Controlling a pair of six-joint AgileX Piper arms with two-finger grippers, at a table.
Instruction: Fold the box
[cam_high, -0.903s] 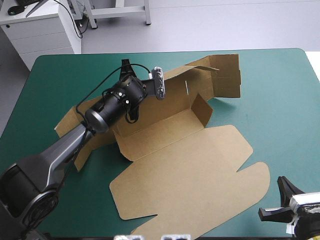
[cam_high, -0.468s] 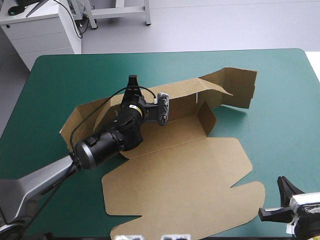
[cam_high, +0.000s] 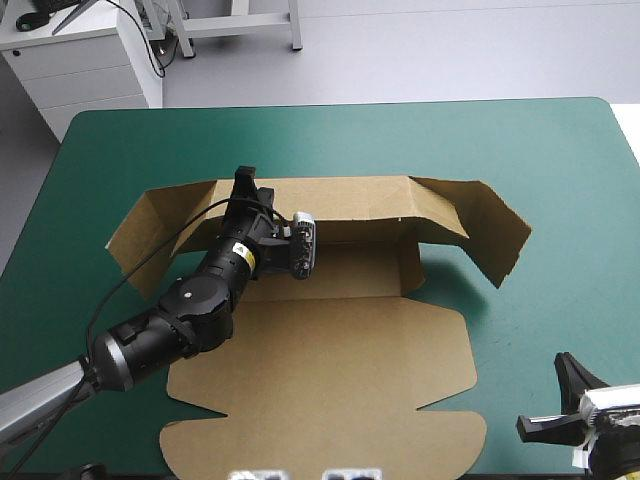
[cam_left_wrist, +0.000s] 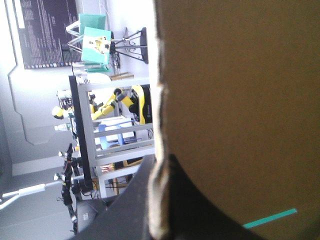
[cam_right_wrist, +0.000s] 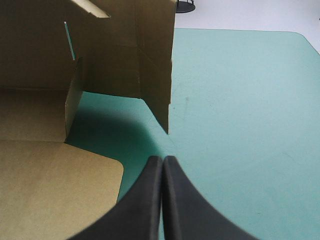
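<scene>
The brown box (cam_high: 330, 370) lies mid-table with its long back wall raised and its lid flat toward the front edge. Two end flaps angle outward, one at the left (cam_high: 150, 230) and one at the right (cam_high: 495, 235). My left gripper (cam_high: 243, 183) is shut on the back wall's top edge, left of its middle. In the left wrist view, board (cam_left_wrist: 240, 100) fills most of the picture and its edge runs down between the black fingers (cam_left_wrist: 130, 210). My right gripper (cam_high: 560, 395) rests shut near the front right corner, apart from the box. The right end flap (cam_right_wrist: 155, 60) stands ahead of it (cam_right_wrist: 163, 159).
Teal-green cover (cam_high: 570, 170) shows to the right of the box and along the far edge. A white cabinet (cam_high: 85, 60) stands beyond the far left corner. The lid's front edge (cam_high: 320, 465) reaches almost to the table's front edge.
My left gripper swung the box round while holding its back wall. The wall now runs along the far edge and the lid has slid toward the front. The right gripper stayed still.
</scene>
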